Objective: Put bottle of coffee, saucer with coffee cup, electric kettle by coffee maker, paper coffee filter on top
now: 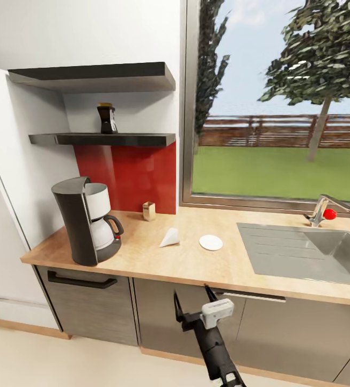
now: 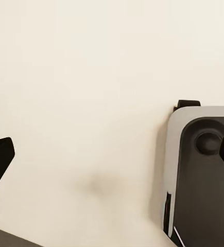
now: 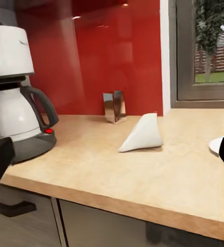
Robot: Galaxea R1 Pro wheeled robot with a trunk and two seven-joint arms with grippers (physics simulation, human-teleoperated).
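Standing on the surface [image 1: 143, 258], only the coffee maker [image 1: 87, 220] is placed; bottle [image 1: 107, 119] is shelved, filter [image 1: 169, 237] unmoved, right claw [image 1: 195, 305] spread empty.

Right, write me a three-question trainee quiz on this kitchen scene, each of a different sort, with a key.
1. True or false: the bottle of coffee already stands on the countertop.
2. Multiple choice: what lies on the countertop between the coffee maker and the saucer? A) the electric kettle B) the paper coffee filter C) the coffee cup
3. Fill in: the right gripper hangs in front of the ____ below the countertop edge.

Key: 1. False, it is on the lower shelf. 2. B. 3. Cabinet fronts.
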